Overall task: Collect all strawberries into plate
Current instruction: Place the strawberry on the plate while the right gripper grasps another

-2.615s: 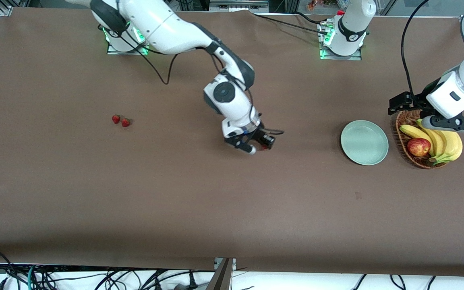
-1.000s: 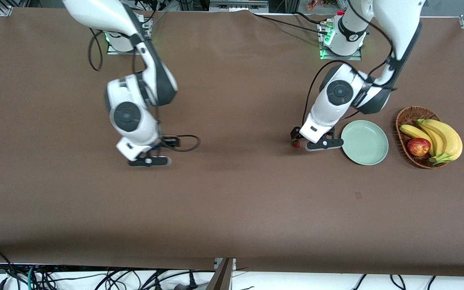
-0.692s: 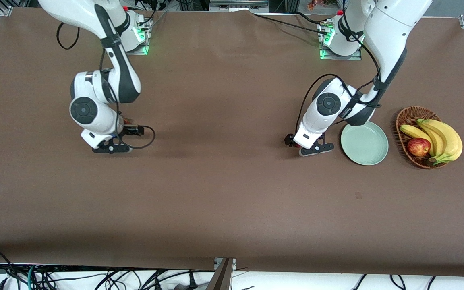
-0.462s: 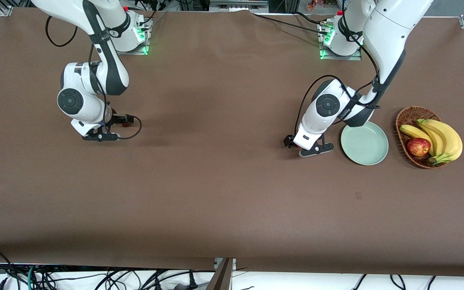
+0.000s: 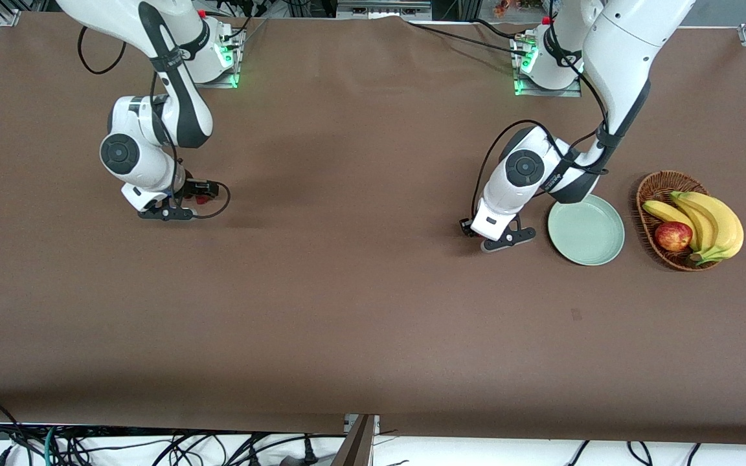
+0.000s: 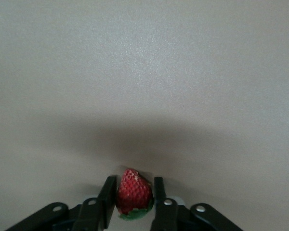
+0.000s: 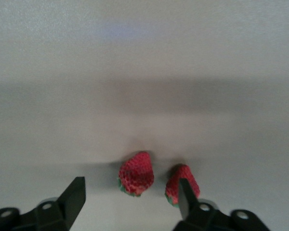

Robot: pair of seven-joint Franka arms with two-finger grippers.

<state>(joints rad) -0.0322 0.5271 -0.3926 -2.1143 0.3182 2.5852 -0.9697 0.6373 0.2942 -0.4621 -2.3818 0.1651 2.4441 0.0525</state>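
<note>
While 1 strawberry (image 6: 133, 194) sits pinched between the left gripper (image 5: 488, 237) fingers, which are clamped on its sides, it's down at the brown table (image 5: 373, 310) just beside the pale mint-green plate (image 5: 585, 229), on the side toward the right arm's end. The plate itself has nothing on it. The other 2 strawberries (image 7: 136, 174) are way over at the right arm's end of the table, lying close together, and only a bit of red (image 5: 202, 199) peeks out from under the arm in the front view. The right gripper (image 7: 129, 195) is low over them with its fingers spread apart, 1 berry between them and the second berry (image 7: 182, 183) right up against 1 finger (image 7: 189, 199). Next to the plate there's a wicker basket (image 5: 655, 188) with bananas (image 5: 713, 223) and an apple (image 5: 673, 235). No readable writing or labels on anything as far as I can tell.
</note>
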